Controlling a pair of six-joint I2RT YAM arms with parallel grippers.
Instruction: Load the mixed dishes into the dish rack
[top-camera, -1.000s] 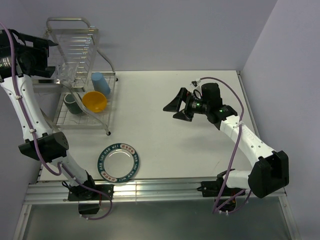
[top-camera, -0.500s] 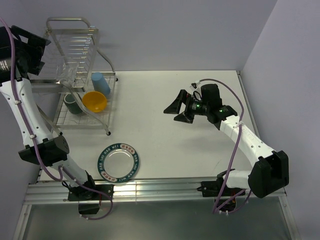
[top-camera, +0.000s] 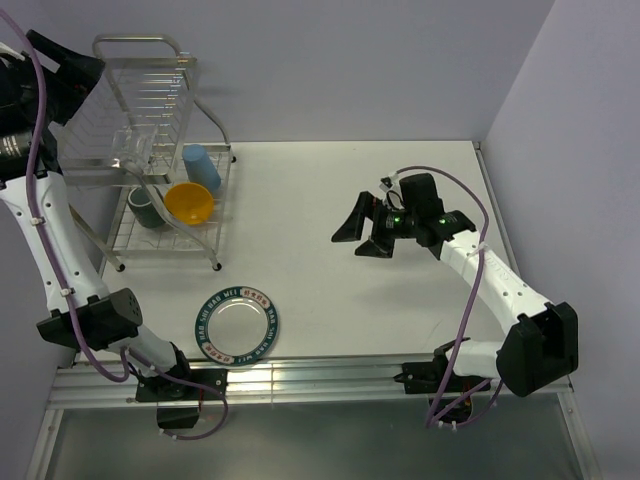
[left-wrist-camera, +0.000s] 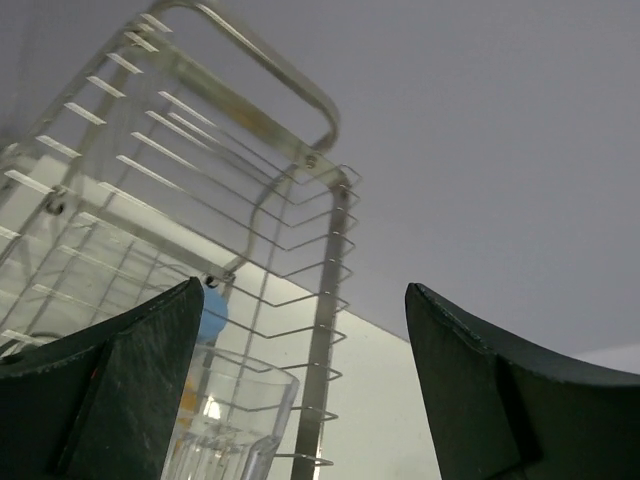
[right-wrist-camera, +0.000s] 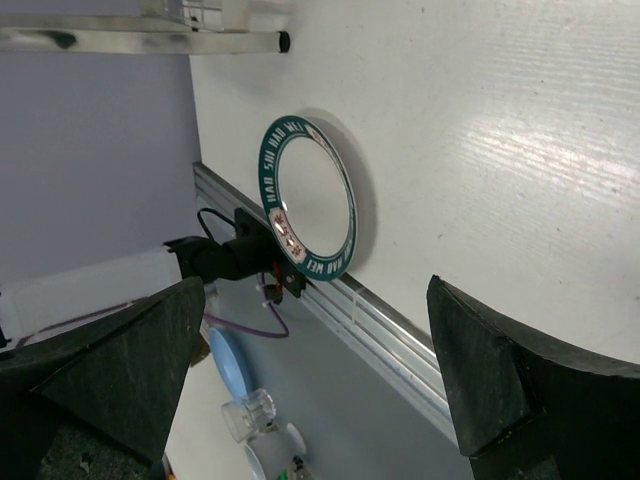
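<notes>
**Four pieces racked, the plate left to fetch**

The tall two-tier chrome wire dish rack (top-camera: 135, 39) stands at the far left of the white table (top-camera: 350, 300). Four of the five dishes sit in it. The small clear glass (top-camera: 130, 150) stands on the upper tier. On the lower tier, the dark green-grey mug (top-camera: 147, 208) sits at the left and the orange-yellow bowl (top-camera: 189, 202) just beside it. The light blue cup (top-camera: 201, 167) sits just behind the bowl.

The silver plate with the dark green lettered rim (top-camera: 237, 325) lies flat on the table. It is near the front edge and well apart from the rack's legs.

The left gripper (left-wrist-camera: 305, 300) hangs high beside the rack's top, its jaws wide apart with nothing between them. In its own view the glass sits below it and clear of both fingers. The right gripper (top-camera: 358, 232) hovers over the middle of the table, also spread wide and empty. Its wrist camera looks straight towards the plate.

The step in hand looks like the handover from the glass to the last piece, the plate. The next move probably calls for one arm to come down to the plate's rim. A flat plate offers little to pinch, so its edge may need tipping up or sliding to the table's lip. It should then go in upright between the slotted dividers, clear of the glass.
</notes>
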